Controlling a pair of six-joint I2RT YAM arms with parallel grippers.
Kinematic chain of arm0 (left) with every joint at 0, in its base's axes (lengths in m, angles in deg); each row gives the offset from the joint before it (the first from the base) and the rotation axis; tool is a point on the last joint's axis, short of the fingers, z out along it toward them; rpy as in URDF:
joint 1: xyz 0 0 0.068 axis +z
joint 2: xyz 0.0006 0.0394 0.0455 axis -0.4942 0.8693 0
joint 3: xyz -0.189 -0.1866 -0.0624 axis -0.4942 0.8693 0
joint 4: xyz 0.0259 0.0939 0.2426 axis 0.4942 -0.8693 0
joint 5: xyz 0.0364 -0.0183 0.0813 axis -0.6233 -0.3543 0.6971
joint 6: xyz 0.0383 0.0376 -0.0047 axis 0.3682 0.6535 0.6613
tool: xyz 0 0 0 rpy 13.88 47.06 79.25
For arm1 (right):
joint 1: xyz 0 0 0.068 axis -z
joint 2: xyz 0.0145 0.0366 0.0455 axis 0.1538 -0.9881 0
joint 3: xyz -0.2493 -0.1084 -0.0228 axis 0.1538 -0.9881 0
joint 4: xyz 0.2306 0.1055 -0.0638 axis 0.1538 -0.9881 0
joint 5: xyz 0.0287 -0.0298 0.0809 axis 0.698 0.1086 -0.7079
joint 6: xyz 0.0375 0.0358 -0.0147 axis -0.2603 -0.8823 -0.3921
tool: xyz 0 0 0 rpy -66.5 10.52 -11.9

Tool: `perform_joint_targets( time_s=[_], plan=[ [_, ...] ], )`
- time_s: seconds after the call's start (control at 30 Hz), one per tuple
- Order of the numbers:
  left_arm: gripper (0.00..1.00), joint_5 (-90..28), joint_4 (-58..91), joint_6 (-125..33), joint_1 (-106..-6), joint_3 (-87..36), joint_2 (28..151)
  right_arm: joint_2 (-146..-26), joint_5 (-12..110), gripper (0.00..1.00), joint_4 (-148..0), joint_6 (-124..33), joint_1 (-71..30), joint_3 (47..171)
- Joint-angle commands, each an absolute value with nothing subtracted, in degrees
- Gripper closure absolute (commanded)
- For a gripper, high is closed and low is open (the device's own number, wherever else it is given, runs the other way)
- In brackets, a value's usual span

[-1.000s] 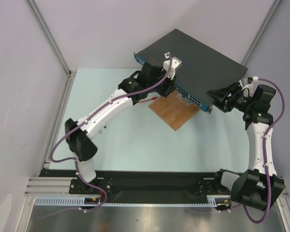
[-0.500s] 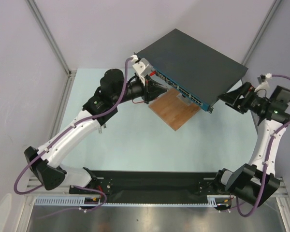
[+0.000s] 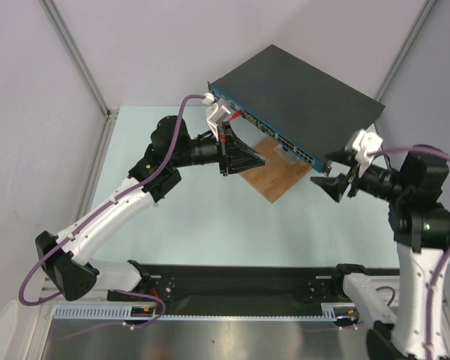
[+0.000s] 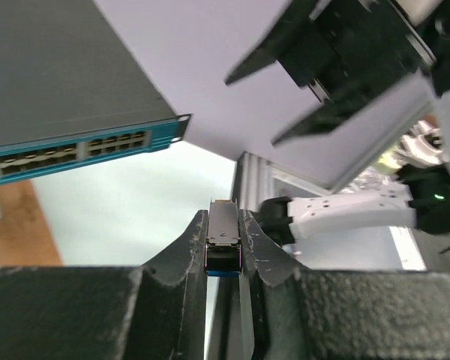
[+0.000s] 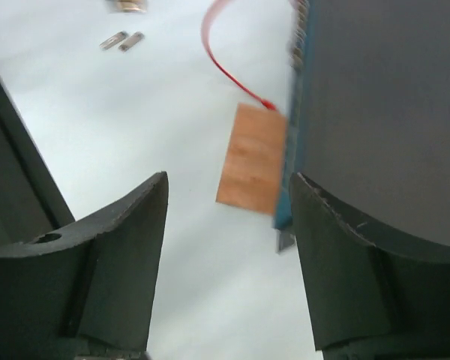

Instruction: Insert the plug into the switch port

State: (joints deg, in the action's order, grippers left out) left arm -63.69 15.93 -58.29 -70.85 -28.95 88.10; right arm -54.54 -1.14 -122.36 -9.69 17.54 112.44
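A small metal plug is seen clamped in the left end effector, apart from the blue port strip of the dark grey switch at the back of the bench, while the right end effector is spread wide, empty, beside the switch's corner.

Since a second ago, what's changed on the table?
The left gripper, clamped on the plug, pulled back from the front strip of the switch. The right gripper left the switch's right corner and drew back nearer, jaws open. The switch and wooden board stayed put.
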Motion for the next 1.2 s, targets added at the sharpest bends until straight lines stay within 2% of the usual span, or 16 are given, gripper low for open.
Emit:
perform_joint_targets(
  time_s=[0.0,0.1,0.13,0.23,0.53,0.77,0.87,0.97,1.0,1.07,1.13,1.17],
  plan=[
    [0.99,-68.4,21.1,-64.3,-70.7,-27.6,85.5,-52.4,11.9,0.32,-113.3,-3.4,1.0,109.9],
    [0.96,-68.6,22.3,-66.4,-70.7,-26.8,85.6,-53.8,22.9,0.3,-110.8,-0.8,-10.5,109.5],
    [0.96,-68.2,22.2,-66.5,-70.8,-26.8,85.7,-54.3,25.1,0.3,-110.4,-0.1,-17.5,109.4],
    [0.96,-67.8,22.1,-66.7,-71.2,-26.7,85.8,-55.9,31.1,0.3,-107.6,1.7,-26.2,108.5],
    [0.95,-67.2,21.0,-66.2,-71.9,-25.8,86.2,-58.2,39.7,0.4,-100.0,6.2,-34.2,105.6],
    [0.95,-66.2,19.2,-65.0,-71.9,-24.6,86.1,-57.4,42.7,0.43,-98.2,9.0,-37.1,104.3],
    [0.95,-66.0,18.5,-64.9,-71.9,-24.6,86.4,-57.0,43.9,0.5,-97.9,10.9,-38.5,103.6],
    [0.95,-66.2,17.7,-64.9,-71.9,-24.8,86.7,-57.0,44.5,0.67,-97.9,11.9,-39.5,103.0],
    [0.94,-66.2,17.6,-65.0,-71.9,-24.8,86.6,-57.0,44.8,0.81,-97.9,12.5,-39.6,102.9],
    [0.9,-66.7,17.3,-64.7,-71.9,-24.9,86.5,-56.7,45.3,1.0,-97.5,12.9,-39.7,102.5],
    [0.85,-67.0,15.6,-63.9,-71.8,-24.9,86.3,-56.3,45.9,1.0,-97.5,14.1,-39.8,102.0],
    [0.77,-67.0,15.0,-62.8,-71.7,-25.3,86.1,-56.0,46.1,1.0,-97.9,14.5,-39.7,101.8]
  ],
)
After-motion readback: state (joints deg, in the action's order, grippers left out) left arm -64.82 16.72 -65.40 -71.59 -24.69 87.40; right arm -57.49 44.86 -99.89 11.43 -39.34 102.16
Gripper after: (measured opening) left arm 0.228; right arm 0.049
